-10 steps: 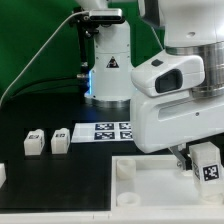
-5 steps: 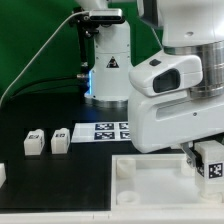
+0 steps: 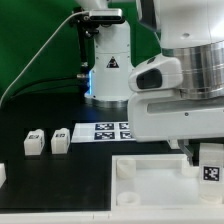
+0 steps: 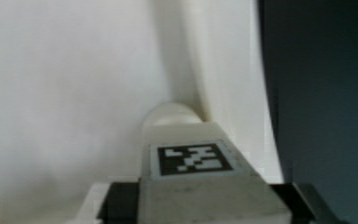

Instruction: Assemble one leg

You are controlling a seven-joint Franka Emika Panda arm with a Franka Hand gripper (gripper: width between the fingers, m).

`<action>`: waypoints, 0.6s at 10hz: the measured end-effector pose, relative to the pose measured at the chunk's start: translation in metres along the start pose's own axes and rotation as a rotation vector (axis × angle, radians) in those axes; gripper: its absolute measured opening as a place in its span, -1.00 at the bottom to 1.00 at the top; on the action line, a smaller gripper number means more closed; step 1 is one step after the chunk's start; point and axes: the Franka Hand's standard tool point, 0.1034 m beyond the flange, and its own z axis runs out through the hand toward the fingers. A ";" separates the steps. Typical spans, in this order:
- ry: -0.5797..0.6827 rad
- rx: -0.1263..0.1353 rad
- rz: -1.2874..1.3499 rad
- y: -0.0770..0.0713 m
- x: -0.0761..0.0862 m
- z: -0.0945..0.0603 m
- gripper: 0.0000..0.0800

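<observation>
My gripper is shut on a white leg with a black-and-white tag, held over the near right part of the large white square panel. In the wrist view the leg sits between my two black fingers, its rounded tip pointing at the panel's raised rim. Two more legs lie on the black table at the exterior view's left. A third loose leg shows partly at the left edge.
The marker board lies flat behind the panel. The arm's white base stands at the back on the black table. A corner socket rises on the panel's near left part.
My gripper with the leg has barely moved and stays over the panel's right part.
</observation>
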 end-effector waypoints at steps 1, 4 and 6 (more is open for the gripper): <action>-0.008 0.014 0.155 0.000 -0.002 0.001 -0.25; -0.008 0.026 0.334 -0.003 -0.003 0.002 -0.25; -0.021 0.041 0.530 -0.005 -0.004 0.002 -0.25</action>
